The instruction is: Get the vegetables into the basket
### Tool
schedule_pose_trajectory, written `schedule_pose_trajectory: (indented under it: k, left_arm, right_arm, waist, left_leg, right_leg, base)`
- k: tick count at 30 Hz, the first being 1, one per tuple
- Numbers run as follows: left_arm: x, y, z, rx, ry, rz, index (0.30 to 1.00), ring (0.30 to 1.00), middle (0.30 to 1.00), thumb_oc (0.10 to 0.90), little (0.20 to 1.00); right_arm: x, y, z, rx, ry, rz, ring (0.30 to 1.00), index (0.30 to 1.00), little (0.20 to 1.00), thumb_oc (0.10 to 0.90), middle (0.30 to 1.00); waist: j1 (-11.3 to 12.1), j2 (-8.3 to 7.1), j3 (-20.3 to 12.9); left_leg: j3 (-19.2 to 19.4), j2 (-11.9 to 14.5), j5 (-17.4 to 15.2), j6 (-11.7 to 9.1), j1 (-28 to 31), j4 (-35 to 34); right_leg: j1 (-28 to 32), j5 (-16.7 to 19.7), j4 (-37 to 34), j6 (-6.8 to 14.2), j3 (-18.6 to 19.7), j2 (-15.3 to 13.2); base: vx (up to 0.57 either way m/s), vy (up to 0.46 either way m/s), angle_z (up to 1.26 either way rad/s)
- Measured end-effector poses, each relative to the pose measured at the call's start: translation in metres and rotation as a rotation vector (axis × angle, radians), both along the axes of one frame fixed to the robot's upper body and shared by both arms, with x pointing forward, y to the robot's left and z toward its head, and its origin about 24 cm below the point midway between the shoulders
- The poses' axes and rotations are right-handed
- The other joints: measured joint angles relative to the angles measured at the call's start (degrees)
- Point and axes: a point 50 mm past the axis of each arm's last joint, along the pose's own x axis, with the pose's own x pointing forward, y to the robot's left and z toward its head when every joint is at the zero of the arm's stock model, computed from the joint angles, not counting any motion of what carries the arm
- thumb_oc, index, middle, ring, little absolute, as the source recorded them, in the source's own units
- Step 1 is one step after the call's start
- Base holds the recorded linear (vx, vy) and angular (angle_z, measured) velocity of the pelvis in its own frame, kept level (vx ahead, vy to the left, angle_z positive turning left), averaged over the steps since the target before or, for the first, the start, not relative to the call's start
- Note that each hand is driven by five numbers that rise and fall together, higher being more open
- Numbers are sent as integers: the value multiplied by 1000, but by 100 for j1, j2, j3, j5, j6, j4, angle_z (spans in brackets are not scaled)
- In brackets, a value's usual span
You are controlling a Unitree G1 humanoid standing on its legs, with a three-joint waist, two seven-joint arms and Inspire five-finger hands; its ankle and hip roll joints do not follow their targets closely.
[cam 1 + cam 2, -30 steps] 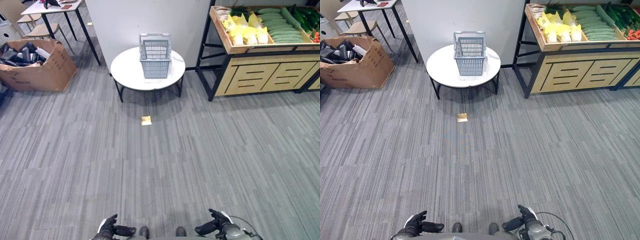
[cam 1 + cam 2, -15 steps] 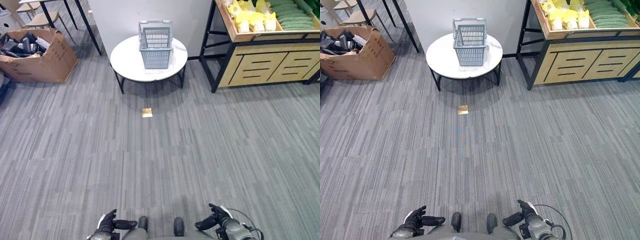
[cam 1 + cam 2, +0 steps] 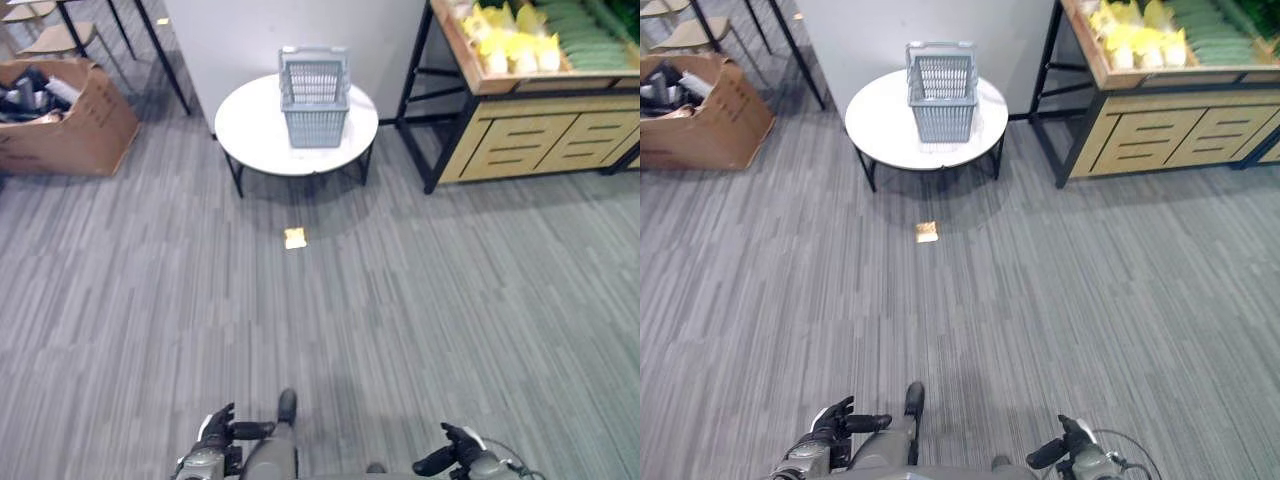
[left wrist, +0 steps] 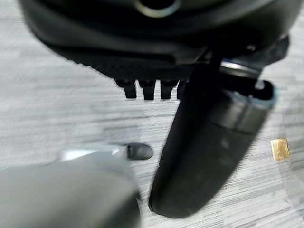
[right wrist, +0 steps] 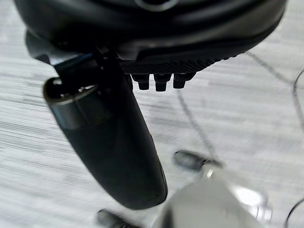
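Note:
A grey plastic basket (image 3: 314, 95) stands upright on a round white table (image 3: 260, 130) far ahead across the floor. To its right, a wooden stand (image 3: 520, 140) holds yellow wrapped vegetables (image 3: 505, 48) and long green cucumbers (image 3: 585, 30) in its top tray. My left hand (image 3: 214, 438) and right hand (image 3: 457, 464) hang low and close in, far from the basket and the stand. Both are open with relaxed fingers and hold nothing. In the wrist views the left thumb (image 4: 209, 152) and the right thumb (image 5: 114, 147) stand out over bare carpet.
A cardboard box (image 3: 70, 130) of dark items sits on the floor at the left. Behind it are a black-legged table (image 3: 150, 40) and a chair (image 3: 50, 35). A small yellow tag (image 3: 294, 238) lies on the grey carpet before the round table. A white wall panel (image 3: 300, 30) rises behind the basket.
The whole picture has shifted, so the camera has moved. Both hands stay low, open and empty, with the right one now lower in view.

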Motion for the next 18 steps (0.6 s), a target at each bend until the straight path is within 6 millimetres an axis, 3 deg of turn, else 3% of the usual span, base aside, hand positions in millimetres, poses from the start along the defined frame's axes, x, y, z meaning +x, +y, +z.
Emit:
schedule_pose_trajectory:
  k: [2, 3, 5, 8, 10, 11, 12, 13, 14, 16, 18]
  left_arm:
    - [-13, 7, -2, 56, 68, -101, 1000, 1000, 1000, 900, 1000]
    - [-21, 13, -3, 79, 90, -119, 1000, 1000, 1000, 900, 1000]
    - [-15, 18, 0, 101, 89, -135, 1000, 1000, 1000, 900, 1000]
    - [-16, 16, -1, 98, 105, -156, 1000, 1000, 1000, 900, 1000]
    - [-17, 16, -1, 97, 106, -156, 1000, 1000, 1000, 900, 1000]
    - [-20, 16, -2, 94, 116, -151, 1000, 1000, 1000, 900, 1000]
    - [-23, 15, -3, 89, 131, -150, 1000, 1000, 1000, 900, 1000]
    - [-29, 15, -5, 84, 152, -148, 1000, 1000, 1000, 900, 1000]
    - [-34, 16, -6, 81, 164, -141, 1000, 1000, 1000, 900, 1000]
    - [-39, 17, -6, 79, 177, -124, 1000, 1000, 1000, 900, 1000]
    - [-48, 18, -8, 79, 201, -123, 1000, 1000, 1000, 900, 1000]
  right_arm:
    - [4, 9, 0, 29, -26, 14, 1000, 1000, 1000, 900, 1000]
    - [2, 16, -2, 43, -11, 20, 1000, 1000, 1000, 900, 1000]
    - [10, 27, -2, 69, -15, 61, 1000, 1000, 1000, 900, 1000]
    - [18, 30, -1, 77, -28, 72, 1000, 1000, 1000, 900, 1000]
    - [20, 30, 0, 76, -35, 78, 1000, 1000, 1000, 900, 1000]
    - [27, 31, 2, 79, -67, 81, 1000, 1000, 1000, 900, 1000]
    - [36, 32, 6, 87, -107, 77, 1000, 1000, 1000, 900, 1000]
    - [44, 37, 8, 102, -139, 88, 1000, 1000, 1000, 900, 1000]
    - [47, 38, 10, 105, -150, 91, 1000, 1000, 1000, 900, 1000]
    - [51, 41, 11, 114, -163, 94, 1000, 1000, 1000, 900, 1000]
    - [50, 41, 10, 117, -160, 86, 1000, 1000, 1000, 900, 1000]
  waist:
    - [18, -77, -125]
    - [43, -216, -384]
    - [152, -366, -466]
    - [231, -231, -363]
    - [282, -121, -286]
    - [257, -27, -158]
    - [178, 36, -21]
    - [97, -24, 19]
    - [54, -87, 13]
    - [-25, -106, 11]
    - [-52, -129, 0]
  left_leg:
    - [255, -141, -283, 356, 355, 5]
    - [301, -234, -463, 464, 349, 5]
    - [342, -325, -576, 628, 346, 9]
    - [323, -366, -722, 836, 623, 58]
    - [285, -371, -836, 978, 782, 65]
    - [282, -363, -897, 984, 968, 53]
    - [241, -327, -987, 874, 1087, 37]
    - [207, -428, -1069, 599, 1124, 13]
    - [88, -510, -1122, 522, 1183, 14]
    - [-120, -554, -1264, 434, 1329, 13]
    - [-274, -564, -1373, 423, 1609, 15]
  right_leg:
    - [-499, 243, 1320, 318, 280, -128]
    - [-871, 201, 1766, 489, 333, -249]
    - [-1143, 195, 1807, 559, 366, -195]
    - [-1412, 473, 2467, 452, 148, -55]
    - [-1584, 431, 2829, 459, -26, -36]
    - [-1813, 173, 2846, 405, -314, 50]
    - [-2052, -55, 1979, 268, -578, 253]
    - [-2366, 200, 899, 335, -674, 304]
    - [-2523, 527, 343, 335, -682, 304]
    - [-2618, 1175, -503, 339, -603, 310]
    - [-2587, 1582, -819, 301, -615, 300]
  base:
    - [144, 484, -35]
    - [81, 357, -27]
    - [51, 314, -14]
    - [89, 226, 0]
    - [222, 141, -1]
    - [346, 57, -11]
    - [448, 0, 9]
    - [390, -66, 29]
    - [362, -77, 57]
    - [289, -66, 58]
    - [344, -141, 44]
